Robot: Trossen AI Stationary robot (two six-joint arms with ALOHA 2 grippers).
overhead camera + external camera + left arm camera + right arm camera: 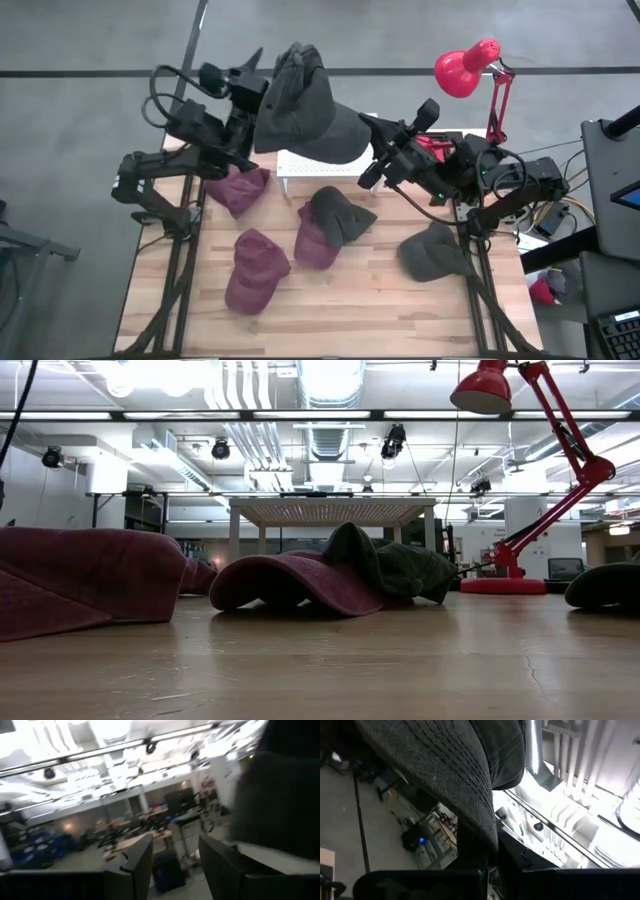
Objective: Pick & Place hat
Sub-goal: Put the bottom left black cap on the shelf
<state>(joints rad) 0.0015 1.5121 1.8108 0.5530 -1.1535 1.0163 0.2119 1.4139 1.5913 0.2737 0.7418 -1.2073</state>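
A dark grey hat (300, 100) is up in the air over the table's far edge, between my two arms. My right gripper (368, 126) is at its right end, shut on its brim. My left gripper (256, 84) is close against the left side of the crown and stands open (175, 845). Nothing is between its fingers, and the hat's dark mass (280, 795) shows just beside one of them. The low view shows neither gripper nor this hat. My right gripper pinches the hat's stitched brim (482, 827) between its two fingers at the brim's edge. It comes from the table's right, slanting upward. The hat is lifted clear of the table, its crown stretching away toward my left gripper. Whether my left gripper touches the crown I cannot tell.
A small white stand (310, 165) is at the table's far middle. Maroon hats (238, 188) (255, 270) (318, 245) and grey hats (340, 212) (435, 252) lie scattered on the wooden top. A red desk lamp (465, 70) rises at the far right.
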